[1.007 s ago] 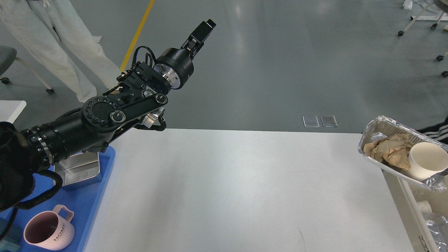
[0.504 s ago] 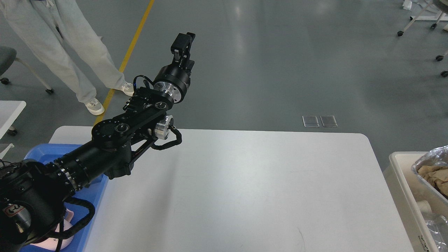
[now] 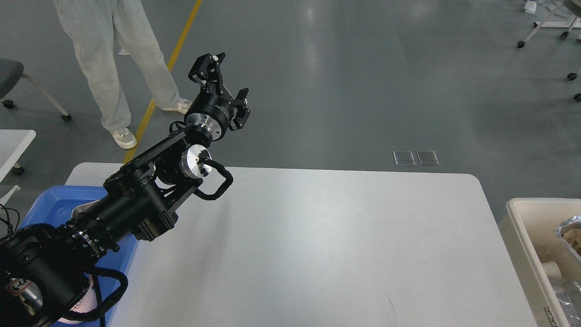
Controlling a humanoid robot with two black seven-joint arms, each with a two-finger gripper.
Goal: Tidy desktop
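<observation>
**Tool spread wide above the far edge of a bare surface**

Surface [image 3: 327, 245], the broad white-grey desktop with rounded corners, fills the middle and lower part of the head view. The left arm rises from the lower left corner and crosses the surface's far left corner. Its left tool [image 3: 222, 84] hangs over the grey floor just beyond the surface's far edge, fingers splayed well apart and gripping nothing. A blue tray [image 3: 47, 204] lies against the surface's left side, largely hidden under the arm. Just off the surface's right edge stands a cream bin [image 3: 529, 227] holding crumpled clear plastic, with a foil container [image 3: 569, 227] held over it. Beyond the surface's far left corner a person in pale trousers [image 3: 113, 50] stands beside a yellow floor line [image 3: 159, 88]. The right tool is out of view.
</observation>
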